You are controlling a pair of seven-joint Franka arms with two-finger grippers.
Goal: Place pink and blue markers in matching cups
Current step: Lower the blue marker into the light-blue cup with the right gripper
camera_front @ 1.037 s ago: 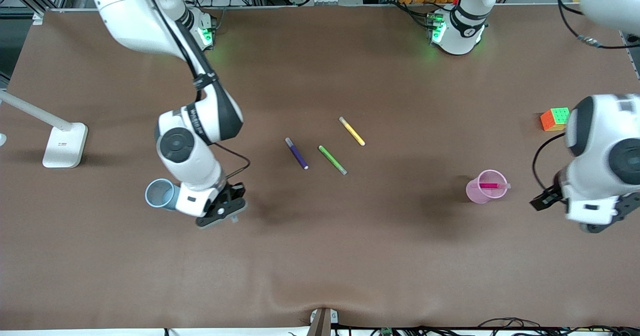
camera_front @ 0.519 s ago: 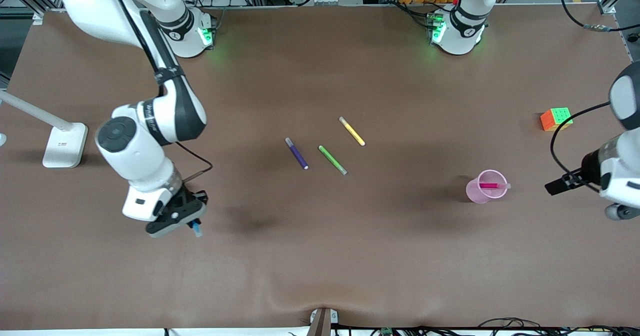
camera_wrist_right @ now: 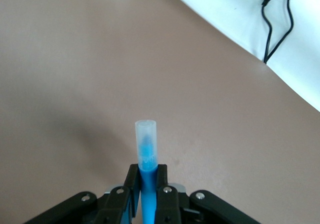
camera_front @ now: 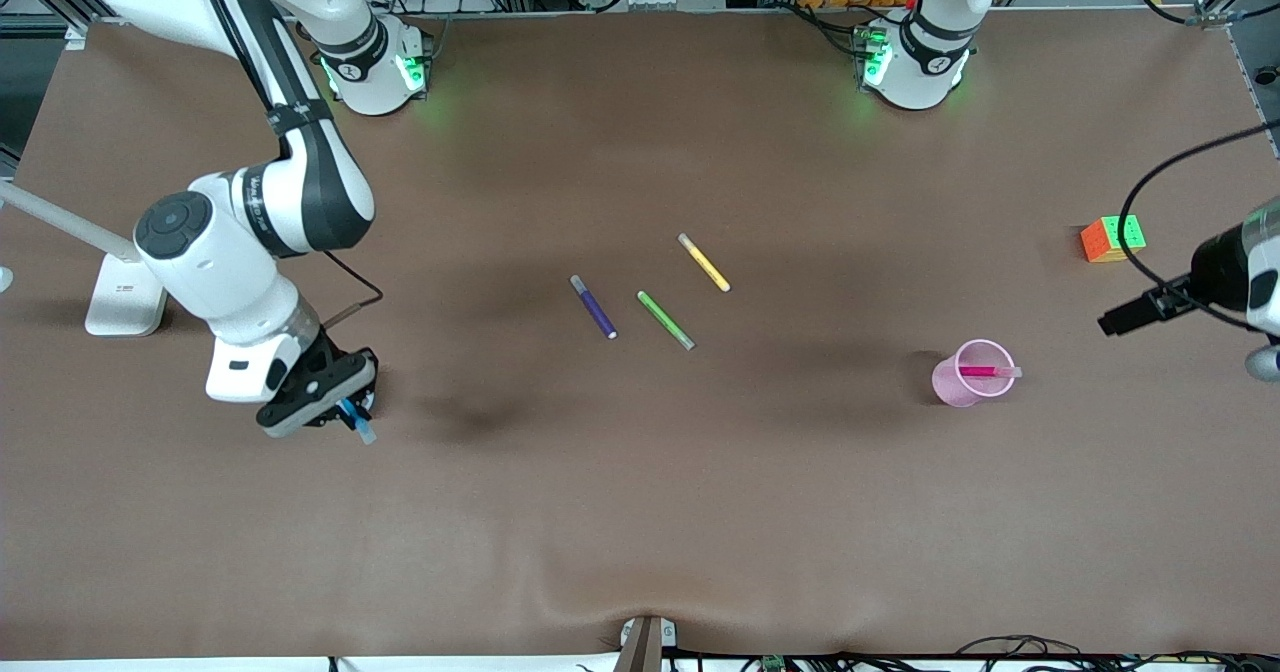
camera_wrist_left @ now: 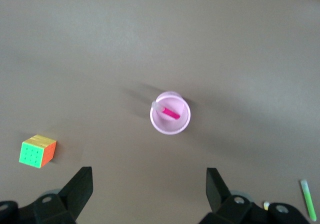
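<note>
Brown-covered bench, cluttered rack along the 12 o'clock edge.

Changes over the last second:
- The right arm swung from nearer centre toward 9 o'clock.
- The right gripper now hangs at roughly 8 o'clock of bench centre.
- The light blue round cup showed beside that gripper a second ago. It is now out of sight, probably hidden under the wrist.
- The left arm pulled away toward the 3 o'clock edge.

Judgement: pink half done. Blue half is in transport and lining up over the hidden cup, with the drop not yet made.

Right jaws are clenched on the thin medium-blue felt-tip marker, gripping the blue barrel in the right wrist view. In the front view its long axis runs about 11 to 5 o'clock. The pale translucent capped end sticks out of the jaws toward 5, tilted downward, not plumb.

Left gripper is released, jaws spread wide and empty. It is up over the bench at the left arm's end and still moving up and away.

The magenta-pink felt-tip marker sits in the pale pink round cup, at about 4 o'clock of centre. It leans with its axis about 9 to 3, pale grey end over the rim toward 3.

Distractors untouched near centre:
- purple marker
- green marker
- yellow marker

Multicoloured puzzle cube at 3 o'clock. White lamp base at 9.
</note>
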